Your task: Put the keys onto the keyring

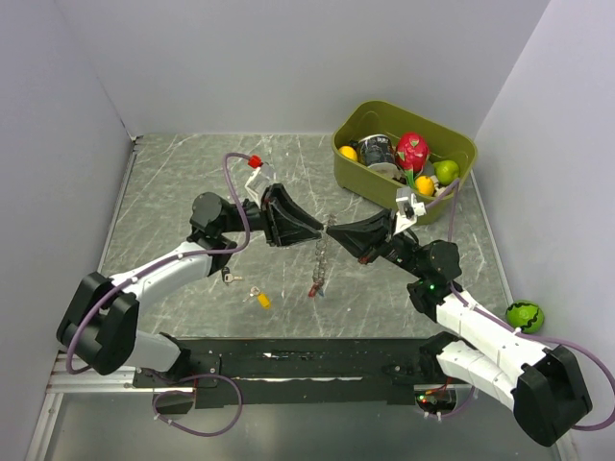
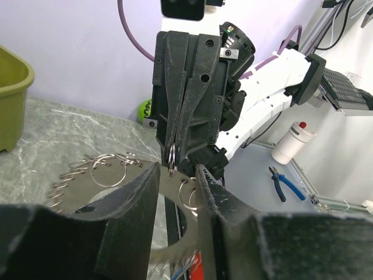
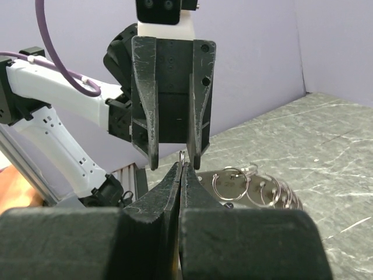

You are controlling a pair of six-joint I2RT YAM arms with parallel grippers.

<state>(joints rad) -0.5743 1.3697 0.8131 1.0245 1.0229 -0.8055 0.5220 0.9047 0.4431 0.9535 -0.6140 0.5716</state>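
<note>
My two grippers meet tip to tip above the middle of the table. The right gripper [image 1: 333,231] [image 3: 182,166] is shut on a small split ring at the top of the keyring [image 1: 318,264], whose metal parts hang down toward the table. The left gripper [image 1: 320,231] [image 2: 175,172] faces it, jaws apart on either side of that small ring, not touching it. Wire rings of the keyring [image 3: 250,186] [image 2: 108,169] show behind the fingers. The keys lie on the table near the left arm: one black-capped [image 1: 231,279], one yellow-capped [image 1: 261,299].
A green bin [image 1: 461,144] with fruit and a can stands at the back right. A green ball [image 1: 525,315] lies by the right wall. A small red-and-white plug and mount sit on the left arm's wrist. Grey walls close in the table.
</note>
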